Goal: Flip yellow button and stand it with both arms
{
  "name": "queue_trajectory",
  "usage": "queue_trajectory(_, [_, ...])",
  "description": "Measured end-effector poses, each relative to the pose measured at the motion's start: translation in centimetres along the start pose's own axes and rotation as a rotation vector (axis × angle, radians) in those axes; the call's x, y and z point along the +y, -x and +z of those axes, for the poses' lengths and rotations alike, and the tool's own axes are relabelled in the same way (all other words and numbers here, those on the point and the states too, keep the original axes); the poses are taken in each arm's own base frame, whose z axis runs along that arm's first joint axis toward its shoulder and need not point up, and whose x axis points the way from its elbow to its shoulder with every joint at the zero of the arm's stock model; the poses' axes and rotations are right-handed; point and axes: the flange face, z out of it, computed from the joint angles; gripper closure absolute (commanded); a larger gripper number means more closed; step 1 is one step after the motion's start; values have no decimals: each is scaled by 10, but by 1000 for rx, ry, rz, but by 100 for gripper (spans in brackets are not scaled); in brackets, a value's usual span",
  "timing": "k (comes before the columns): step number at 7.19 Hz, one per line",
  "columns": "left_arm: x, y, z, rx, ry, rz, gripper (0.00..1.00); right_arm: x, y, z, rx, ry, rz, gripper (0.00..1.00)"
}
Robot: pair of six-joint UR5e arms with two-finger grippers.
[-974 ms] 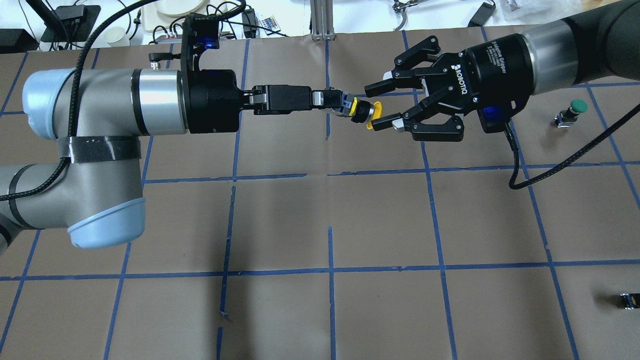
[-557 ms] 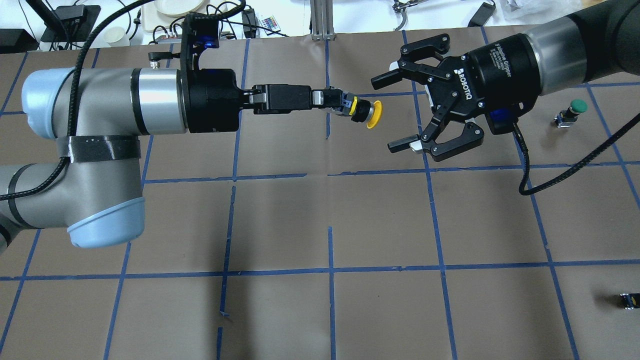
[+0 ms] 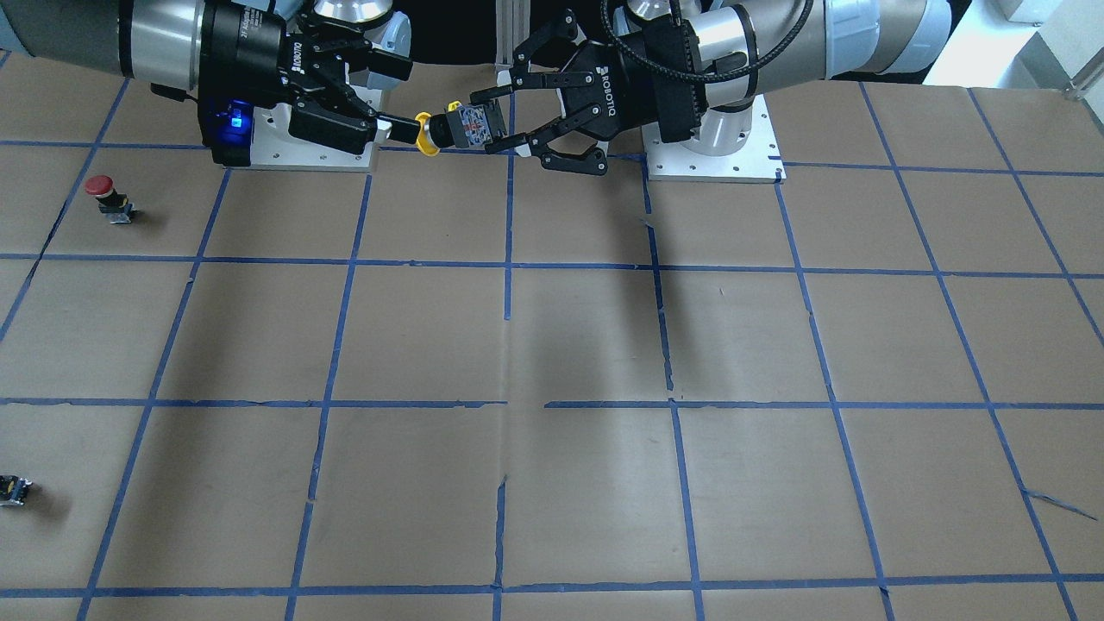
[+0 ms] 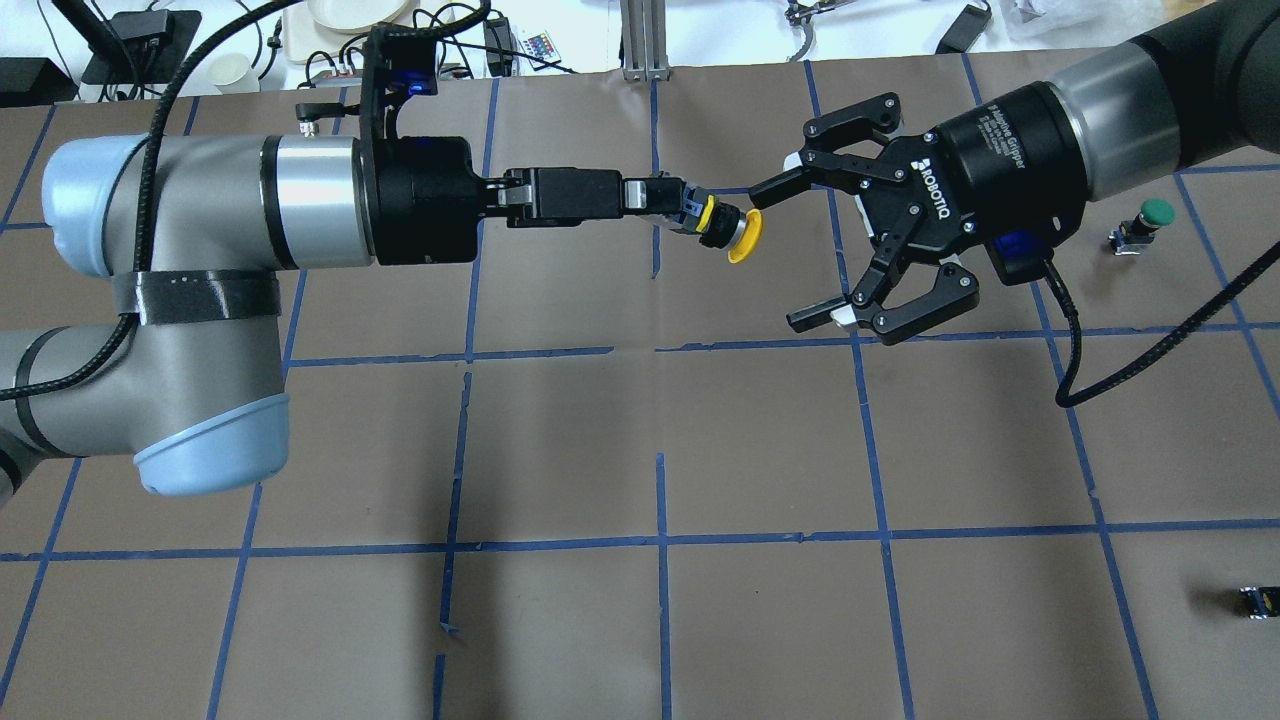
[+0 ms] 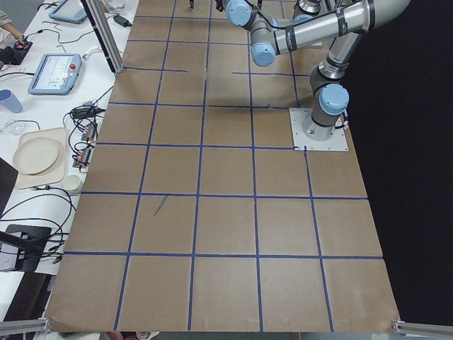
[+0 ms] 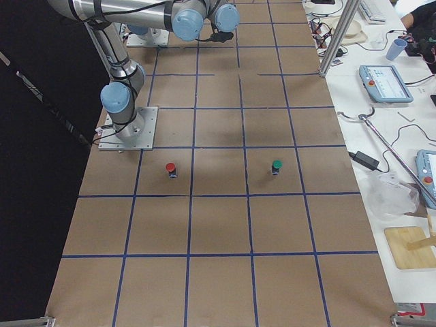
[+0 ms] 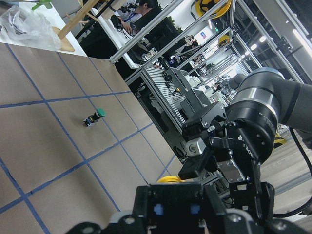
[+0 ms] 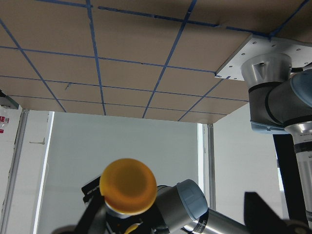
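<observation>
The yellow button (image 4: 742,236) hangs in the air on its side, with its black body (image 3: 470,123) clamped in my left gripper (image 4: 682,211). Its round cap (image 8: 128,185) points at my right gripper (image 4: 785,255). That gripper stands wide open just beyond the cap, with one fingertip (image 4: 762,188) close by the cap's rim and the other well off to the near side. I cannot tell whether the near fingertip touches the cap. In the front-facing view the cap (image 3: 423,132) sits between the two black hands. The left wrist view shows only a sliver of yellow (image 7: 170,179).
A green-capped button (image 4: 1150,218) stands upright on the brown paper at the right. A red-capped button (image 3: 101,191) stands on the table too, and both show in the exterior right view. Only its black body shows at the right edge of the top view. Cables and plates (image 4: 350,15) crowd the far side table.
My right gripper has drawn back from around the yellow cap, opened wider and turned. The left arm and the button have stayed put.
</observation>
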Motion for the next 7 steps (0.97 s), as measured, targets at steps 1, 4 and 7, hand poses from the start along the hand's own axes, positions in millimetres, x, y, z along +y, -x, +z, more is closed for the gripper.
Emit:
queue_trajectory(1, [0,0,0,0,0,0,97,2,5,-1,-24,11,6,2])
queue_trajectory(4, [-1,-1,0,0,-1,2,97,-1,18,-1,-78,41,32,2])
queue_trajectory(7, [-1,-1,-1,1,-2,1,97,-11,23,6,-66,58,66,2])
